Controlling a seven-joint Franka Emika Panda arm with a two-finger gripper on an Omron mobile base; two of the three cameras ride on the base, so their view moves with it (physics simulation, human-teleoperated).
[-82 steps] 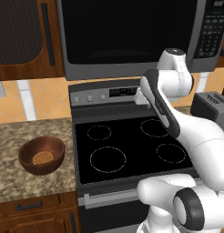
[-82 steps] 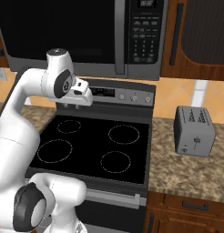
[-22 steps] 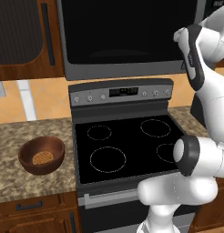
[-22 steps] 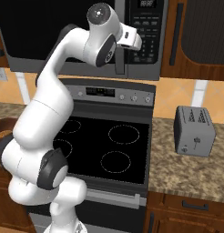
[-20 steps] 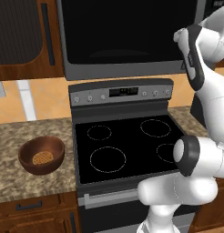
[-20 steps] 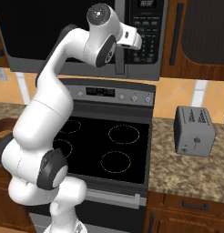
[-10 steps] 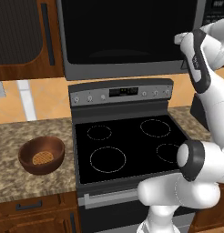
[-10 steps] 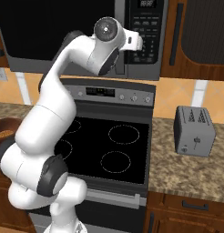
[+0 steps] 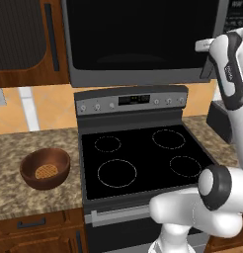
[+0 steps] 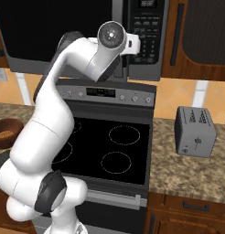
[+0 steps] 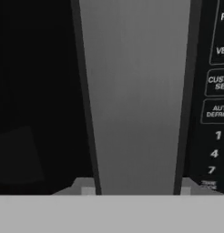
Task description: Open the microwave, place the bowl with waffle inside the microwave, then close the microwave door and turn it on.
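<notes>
The microwave (image 9: 143,39) hung above the stove (image 9: 143,158), its door (image 10: 55,32) just starting to open. The gripper (image 11: 134,191) stood partly open, its fingers (image 11: 88,190) either side of the door's handle (image 11: 134,91); contact couldn't be told. The bowl (image 9: 45,168) with the waffle (image 9: 46,171) sat on the counter (image 9: 24,197) left of the stove.

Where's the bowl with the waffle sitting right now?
The bowl sits on the granite counter left of the stove in the left base view, with the waffle flat in its bottom, well below the microwave.
</notes>
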